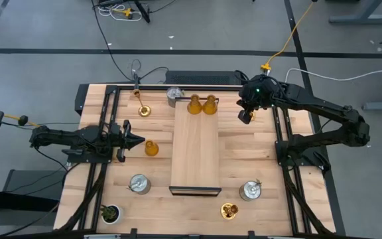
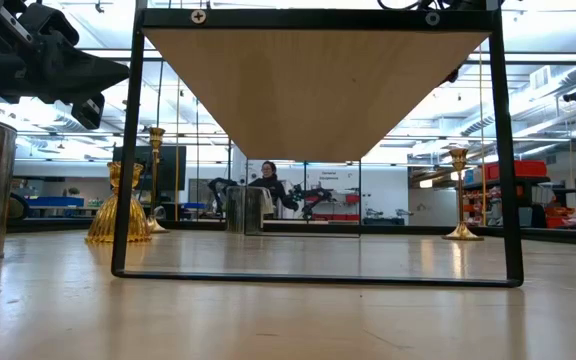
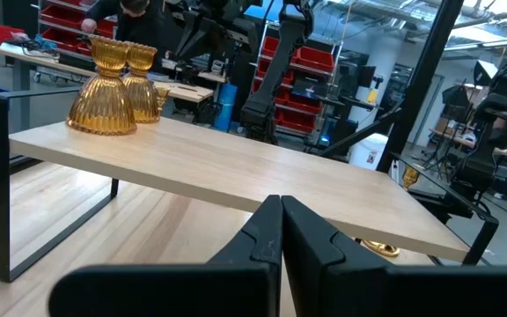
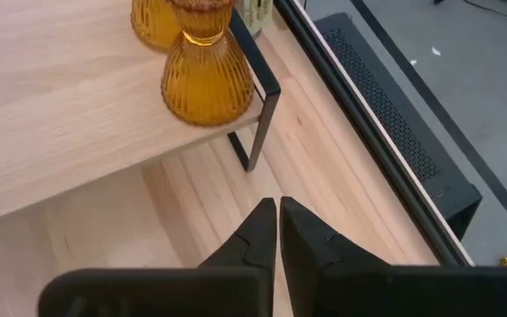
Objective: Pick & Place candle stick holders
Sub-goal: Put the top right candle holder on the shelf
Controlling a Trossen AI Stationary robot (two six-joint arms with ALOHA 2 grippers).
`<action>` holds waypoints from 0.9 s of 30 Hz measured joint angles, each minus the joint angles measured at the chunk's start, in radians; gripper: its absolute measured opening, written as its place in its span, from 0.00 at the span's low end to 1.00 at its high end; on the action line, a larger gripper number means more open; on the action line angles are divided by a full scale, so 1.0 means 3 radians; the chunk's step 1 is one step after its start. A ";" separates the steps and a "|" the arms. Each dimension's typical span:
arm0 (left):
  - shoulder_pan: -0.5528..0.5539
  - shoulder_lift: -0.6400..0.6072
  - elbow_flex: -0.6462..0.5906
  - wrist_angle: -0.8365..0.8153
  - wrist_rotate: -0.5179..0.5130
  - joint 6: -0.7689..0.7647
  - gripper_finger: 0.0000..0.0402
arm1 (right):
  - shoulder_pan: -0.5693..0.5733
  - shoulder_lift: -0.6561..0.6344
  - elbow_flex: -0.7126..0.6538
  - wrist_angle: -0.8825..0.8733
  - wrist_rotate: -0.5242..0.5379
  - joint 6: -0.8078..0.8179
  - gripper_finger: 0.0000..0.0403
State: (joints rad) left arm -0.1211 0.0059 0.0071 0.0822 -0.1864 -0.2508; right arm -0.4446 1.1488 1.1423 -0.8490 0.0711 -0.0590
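Two amber bell-shaped holders [image 1: 201, 104] stand on their bases at the far end of the raised wooden shelf [image 1: 195, 153]; they also show in the left wrist view [image 3: 113, 88]. A third amber holder [image 1: 151, 148] stands on the table left of the shelf. My left gripper [image 1: 140, 141] is shut and empty just left of it, raised above the table [image 2: 118, 72], pointing at the shelf [image 3: 281, 201]. My right gripper [image 1: 246, 117] is shut and empty, above the table right of the shelf's far corner [image 4: 277, 204], near one amber holder [image 4: 205, 75].
Silver holders stand at the far side [image 1: 175, 96], near left [image 1: 138, 184] and near right [image 1: 250, 191]. Gold holders stand at far left [image 1: 143, 109] and near right [image 1: 229, 211]. A small potted plant [image 1: 111, 213] sits at the near left corner. The shelf's black legs [image 2: 123, 150] frame open floor beneath.
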 joint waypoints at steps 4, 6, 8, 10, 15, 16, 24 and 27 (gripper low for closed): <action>0.0000 0.0000 0.0001 0.0000 0.0000 0.0000 0.02 | -0.0001 0.0000 0.0000 -0.0010 0.0000 -0.0001 0.06; 0.0000 0.0000 0.0001 0.0000 0.0000 0.0000 0.02 | -0.0018 0.0000 0.0000 -0.0020 -0.0001 -0.0002 0.06; 0.0000 0.0000 0.0000 0.0000 0.0000 0.0000 0.02 | -0.0055 -0.0001 0.0000 -0.0019 -0.0001 0.0043 0.06; 0.0001 0.0000 0.0000 0.0000 0.0000 -0.0001 0.02 | -0.0117 -0.0001 0.0000 -0.0020 0.0001 0.0130 0.06; 0.0001 0.0000 0.0000 0.0000 0.0000 0.0000 0.02 | -0.0279 0.0000 0.0000 -0.0061 0.0008 0.0266 0.06; 0.0000 0.0000 0.0001 0.0000 0.0000 0.0000 0.02 | -0.0304 0.0000 0.0000 -0.0079 0.0028 0.0280 0.06; 0.0001 0.0000 0.0001 0.0000 0.0000 0.0000 0.02 | -0.0489 0.0000 0.0000 -0.0262 0.0288 0.0459 0.06; 0.0001 0.0000 0.0001 0.0000 0.0000 0.0000 0.02 | -0.0550 0.0000 0.0000 -0.0294 0.0295 0.0496 0.06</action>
State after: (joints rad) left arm -0.1208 0.0059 0.0072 0.0822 -0.1864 -0.2508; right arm -0.6095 1.1488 1.1423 -0.9373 0.1595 0.0898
